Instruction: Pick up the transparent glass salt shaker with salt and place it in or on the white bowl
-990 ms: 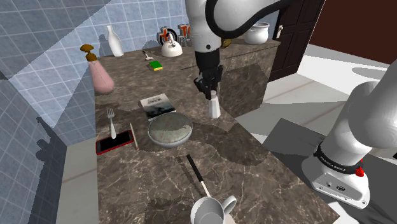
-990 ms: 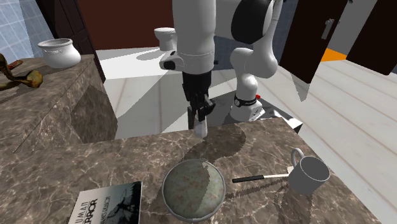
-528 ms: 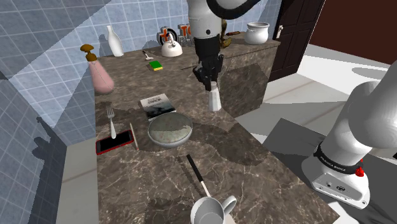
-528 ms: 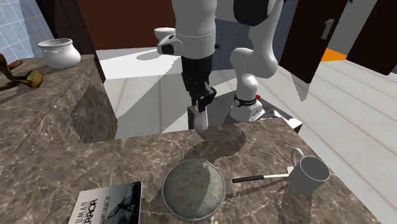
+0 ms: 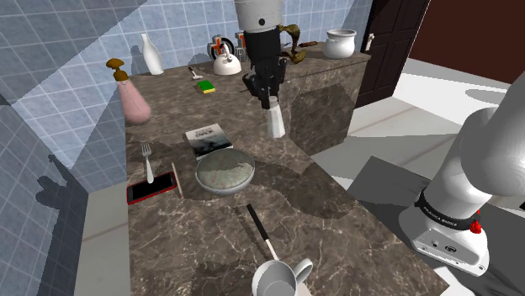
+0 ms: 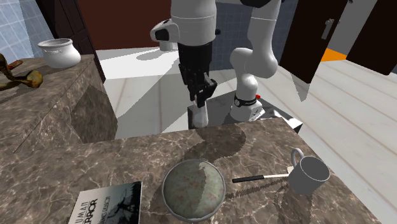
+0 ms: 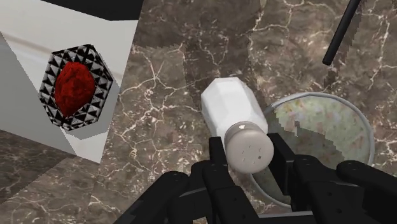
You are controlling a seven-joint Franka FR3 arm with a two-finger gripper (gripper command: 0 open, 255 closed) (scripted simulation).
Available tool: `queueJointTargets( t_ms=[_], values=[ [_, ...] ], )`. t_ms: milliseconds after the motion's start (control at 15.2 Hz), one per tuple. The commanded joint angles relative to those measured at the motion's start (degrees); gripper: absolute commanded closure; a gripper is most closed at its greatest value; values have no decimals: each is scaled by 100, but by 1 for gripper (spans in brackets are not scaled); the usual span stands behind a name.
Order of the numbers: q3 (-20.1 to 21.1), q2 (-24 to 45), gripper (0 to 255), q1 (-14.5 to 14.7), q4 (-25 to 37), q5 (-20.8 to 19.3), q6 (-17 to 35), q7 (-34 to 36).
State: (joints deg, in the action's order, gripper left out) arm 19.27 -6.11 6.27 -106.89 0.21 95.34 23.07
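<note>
One white salt shaker with a grey perforated cap (image 5: 276,123) hangs clasped in the all-black two-finger gripper (image 5: 268,99), lifted clear of the dark marble counter (image 5: 185,240).

We see the fingers (image 7: 219,159) clenched on the shaker (image 7: 232,111) just under its cap, with its body pointing down and somewhat tilted. In the shoulder view it hangs to the right of and farther off than the round grey bowl (image 5: 220,187), apart from it. In the second exterior view the shaker (image 6: 201,116) sits over the counter's far edge, beyond the bowl (image 6: 167,184). Nearer than the bowl in the shoulder view lie a black-handled utensil (image 5: 259,230) and a white mug (image 5: 282,277). A dark-covered book (image 5: 206,140) lies just beyond the bowl, toward that view's left.
</note>
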Motion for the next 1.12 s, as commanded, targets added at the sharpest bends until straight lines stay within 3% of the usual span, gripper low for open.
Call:
queueJointTargets(
  t_ms=[0, 330, 660, 1056],
  values=[
    [123, 436, 255, 70, 578, -116, -170, 228],
    [360, 1676, 255, 390, 2291, -533, -749, 771],
    [427, 3090, 255, 986, 4466, -1047, -1611, 1157],
    [422, 2884, 255, 859, 3681, -966, -1026, 1160]
  ],
)
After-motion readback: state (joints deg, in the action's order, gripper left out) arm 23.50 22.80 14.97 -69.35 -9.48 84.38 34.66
